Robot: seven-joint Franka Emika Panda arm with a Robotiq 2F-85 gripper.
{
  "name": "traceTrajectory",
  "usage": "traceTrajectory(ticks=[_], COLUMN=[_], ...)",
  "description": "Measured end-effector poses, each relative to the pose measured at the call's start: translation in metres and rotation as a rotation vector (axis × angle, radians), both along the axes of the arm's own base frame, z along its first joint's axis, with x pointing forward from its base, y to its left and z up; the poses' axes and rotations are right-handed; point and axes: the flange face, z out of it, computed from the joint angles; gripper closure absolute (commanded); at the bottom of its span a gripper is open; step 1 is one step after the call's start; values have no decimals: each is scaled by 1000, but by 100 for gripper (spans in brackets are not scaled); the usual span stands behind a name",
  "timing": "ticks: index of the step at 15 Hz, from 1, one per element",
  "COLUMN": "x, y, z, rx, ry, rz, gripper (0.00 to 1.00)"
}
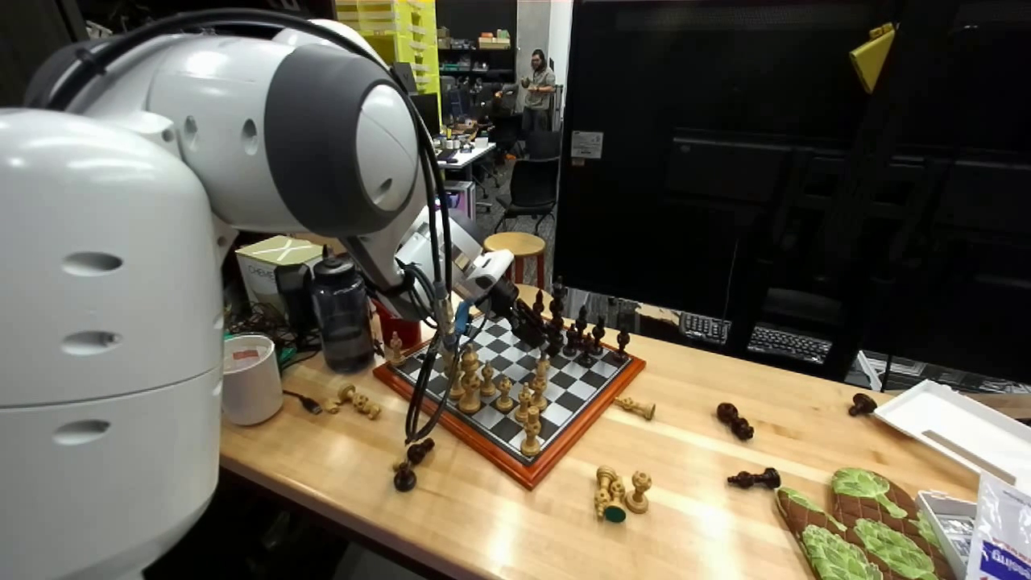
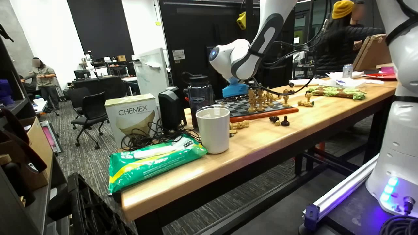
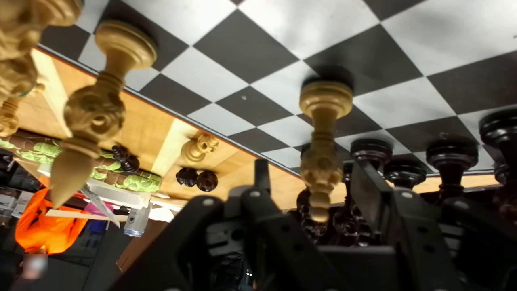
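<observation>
The wrist view stands upside down. The gripper (image 3: 309,167) has its jaws parted, and one pale chess piece (image 3: 322,161) shows between them with a gap on each side — whether it is inside the grip or just beyond, I cannot tell. That piece stands upright on the single chessboard (image 3: 242,48). A second pale piece (image 3: 95,109) stands well apart from it, and others crowd the corner, too cut off to count. At least four dark pieces (image 3: 452,155) stand near the gripper. Past the board are one can (image 3: 137,220) and one person in orange (image 3: 40,234).

In an exterior view the arm (image 1: 330,137) leans over the chessboard, the gripper low beside the dark pieces. On the pale wooden tabletop (image 1: 685,459), one loose pale piece (image 1: 636,408) lies just beside the board, a huddle of at least three pale pieces (image 1: 617,491) sits nearer the front, and three loose dark pieces (image 1: 753,478) are spread to the right. There is one white cup (image 1: 251,391), one dark bottle (image 1: 344,314) and one white tray (image 1: 942,427). In the room behind stand a round stool (image 1: 515,244) and one man (image 1: 538,93).

In an exterior view the gripper's fingers are hidden. One green packet (image 2: 153,163) and one Chemex box (image 2: 130,114) share the tabletop with the cup and bottle. Two black chairs (image 2: 93,111) stand on grey carpet (image 2: 68,156) — and at right are two people, one wearing a yellow beanie (image 2: 343,9).
</observation>
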Motion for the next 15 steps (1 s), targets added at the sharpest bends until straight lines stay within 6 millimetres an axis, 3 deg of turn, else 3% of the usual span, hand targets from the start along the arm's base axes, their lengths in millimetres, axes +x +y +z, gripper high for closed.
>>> traceTrajectory(ticks=[3,15], x=[0,2], y=[0,-4], z=[0,2], rx=[0,5], ry=[-2,-25], rz=[-1,-24], gripper=[0,0])
